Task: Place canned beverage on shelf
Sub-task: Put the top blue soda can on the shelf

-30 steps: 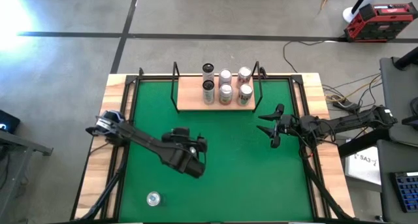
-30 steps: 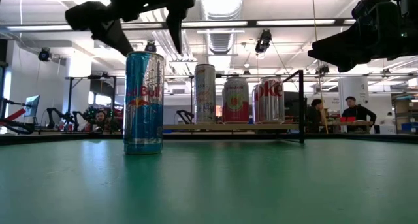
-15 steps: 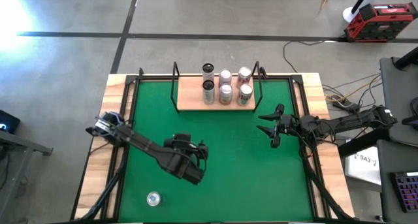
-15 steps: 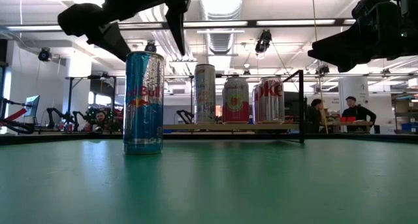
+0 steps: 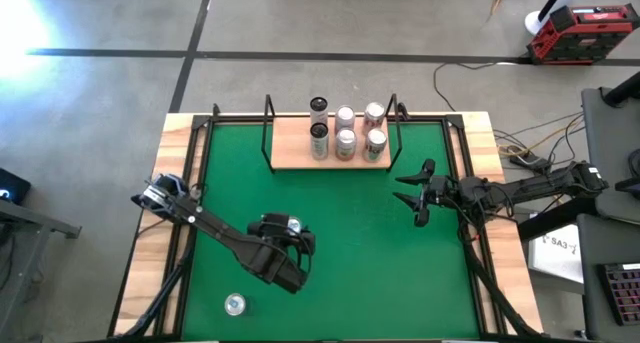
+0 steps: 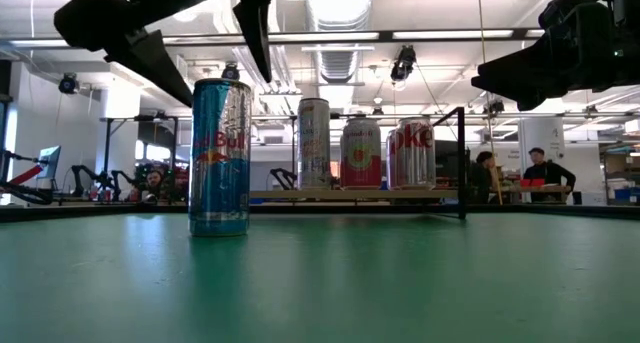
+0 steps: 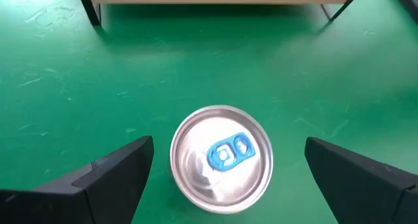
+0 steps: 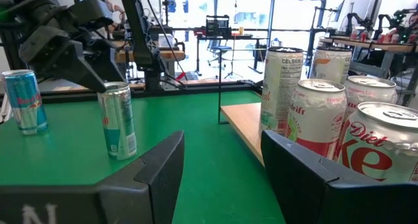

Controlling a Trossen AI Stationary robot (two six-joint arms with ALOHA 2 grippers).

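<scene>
**Left gripper spread over a slim can, shelf already holding six**

In the left wrist view the left gripper (image 7: pixel 228 145) hangs with its two dark fingers wide apart, and the silver top of a slim can (image 7: pixel 222 162) with a blue pull tab sits in the gap between them, touching neither. The can stands upright on the green mat (image 5: pixel 350 263), lower left of centre in the high view. In the right wrist view it shows as a teal and silver can, with the left arm's dark bulk just above it.

A second can, a Red Bull (image 6: pixel 220 158), stands upright and apart near the lower left of the mat in the high view.

The shelf (image 5: pixel 290 155) lies at the upper centre of the mat. Six cans (image 5: pixel 345 133) stand grouped over its middle and right, among them a Celsius (image 8: pixel 282 87) and a Diet Coke (image 8: pixel 385 145); its left third is bare wood.

The right gripper (image 5: pixel 415 195) waits at the right middle of the high view, fingers splayed and holding nothing, near the shelf's right front corner
</scene>
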